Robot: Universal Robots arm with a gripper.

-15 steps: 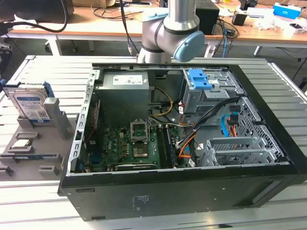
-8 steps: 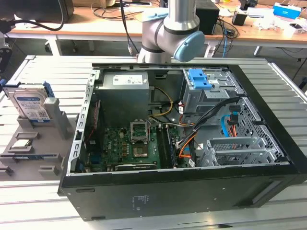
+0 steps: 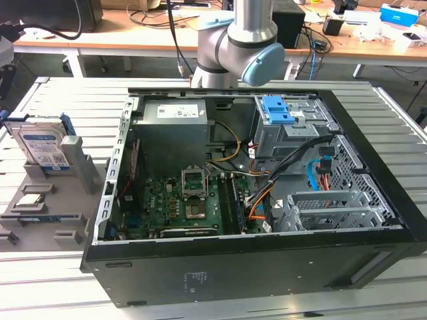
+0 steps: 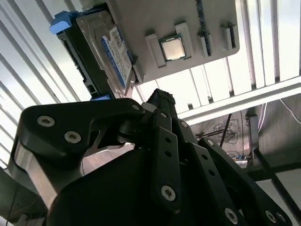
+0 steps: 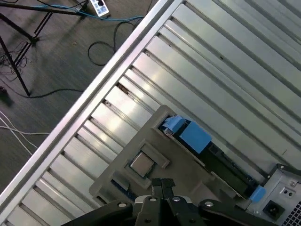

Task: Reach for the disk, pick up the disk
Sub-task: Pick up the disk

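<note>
Disk: flat silver-black metal hard drive (image 3: 43, 143) with a white-and-blue label and blue plastic rails. It stands upright on one edge in a slot of the grey holder, at the exterior view's left, close beside the computer case. In the second wrist view its label face (image 4: 115, 54) shows. In the first wrist view it is seen edge-on (image 5: 221, 162), with blue rail ends at both ends.
Holder: grey moulded plastic tray (image 3: 80, 167) with slots and recesses, lying flat on the table. It appears in both wrist views (image 4: 155, 19) (image 5: 188, 174).
Chip: small square silver processor (image 3: 30, 200) lying flat in a square recess of the holder, near the disk but not touching it. It appears in both wrist views (image 4: 173, 48) (image 5: 142, 163).
Gripper: black two-finger tool (image 5: 162, 184). In the first wrist view its tips are pressed together with nothing between them, and they sit nearer the chip's recess than the disk. In the second wrist view the tips (image 4: 160, 99) hang clear of the disk, with no contact.
Arm: grey-and-silver robot arm with a pale blue joint cap (image 3: 240, 40), rising behind the case.
Case: black desktop computer case (image 3: 267, 267), lying on its side with the panel off, showing a green motherboard, cables and a blue plastic bracket (image 3: 277, 110) on the drive cage.
Table: slatted aluminium surface (image 3: 67, 93) (image 5: 211, 61) bearing the case and the holder.
</note>
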